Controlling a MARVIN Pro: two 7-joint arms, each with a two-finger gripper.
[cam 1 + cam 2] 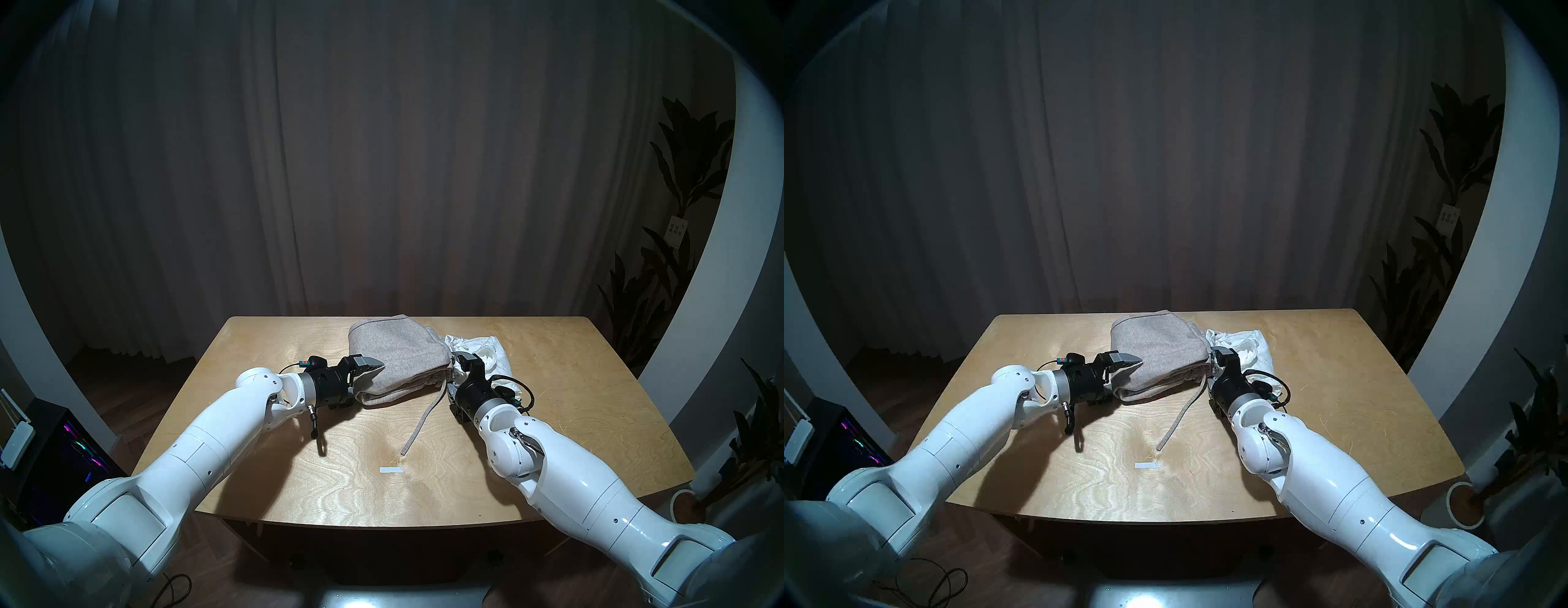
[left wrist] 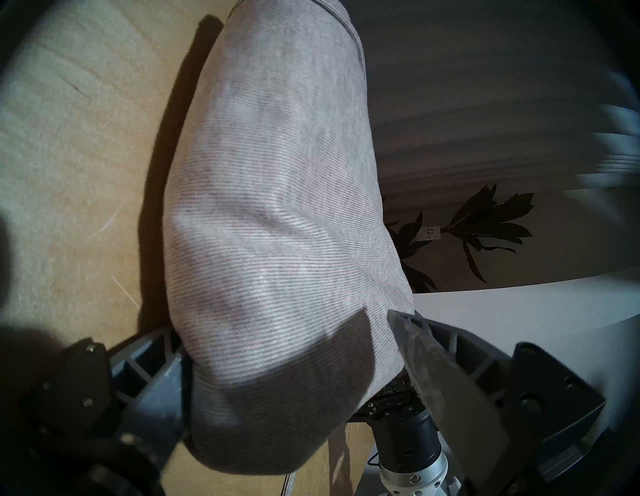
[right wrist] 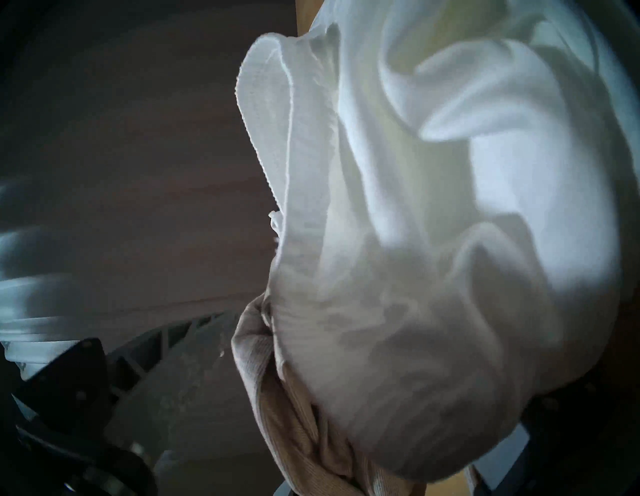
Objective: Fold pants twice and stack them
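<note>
Head stereo views show a small white strip (image 1: 390,469) nearest on the wooden table (image 1: 594,403), then the drawstring (image 1: 422,420) trailing toward it. Farther back, the left gripper (image 1: 365,373) has its jaws spread wide around the left edge of the folded grey-beige pants (image 1: 399,361). The right gripper (image 1: 460,361), jaws also wide, is pushed into cloth where the pants meet the white shorts (image 1: 488,356); whether it grips anything I cannot tell.

Ahead of my grippers, the folded grey-beige knit pants (image 1: 396,361) and crumpled white shorts (image 1: 488,354) block passage; the near wooden table (image 1: 339,475) lies free except their drawstring (image 1: 424,420) and a small white strip.
</note>
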